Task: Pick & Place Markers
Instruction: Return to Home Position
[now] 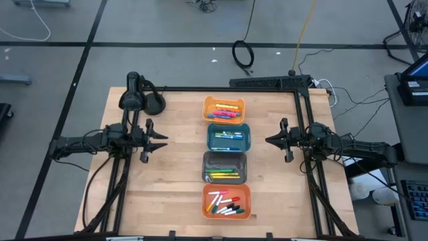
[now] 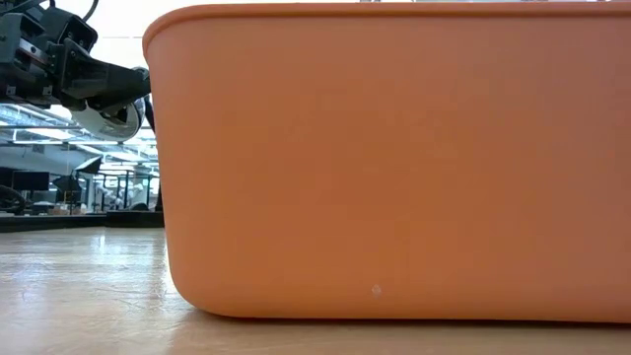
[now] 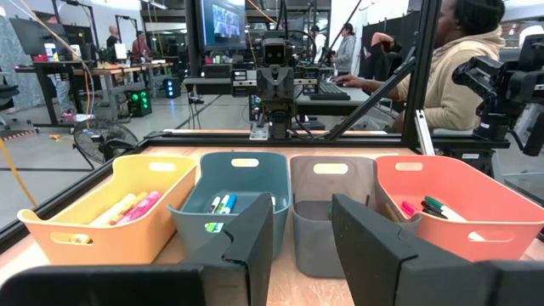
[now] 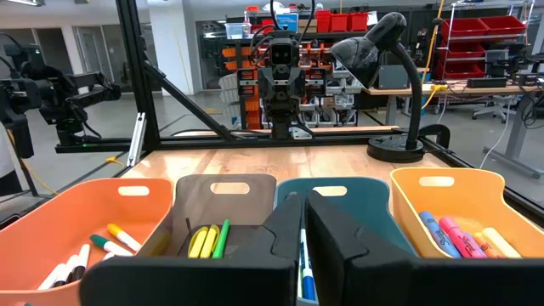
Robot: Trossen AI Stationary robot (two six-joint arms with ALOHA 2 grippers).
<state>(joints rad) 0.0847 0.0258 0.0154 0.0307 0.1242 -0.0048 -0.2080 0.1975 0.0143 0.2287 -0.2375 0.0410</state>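
Hanging empty on either side of the bin row, both arms look parked. The left gripper (image 1: 164, 141) has its fingers apart and the right gripper (image 1: 268, 140) has them together. The markers (image 1: 226, 203) lie sorted inside four bins (image 1: 205, 167), so the job looks finished.

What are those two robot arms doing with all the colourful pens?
Nothing is being picked up right now. The markers all lie inside four bins lined up down the middle of the table: the light orange bin, teal bin, grey bin and orange bin. The left end effector hangs open on one side of the row, the right end effector shut on the other. Both are empty and point toward the bins.
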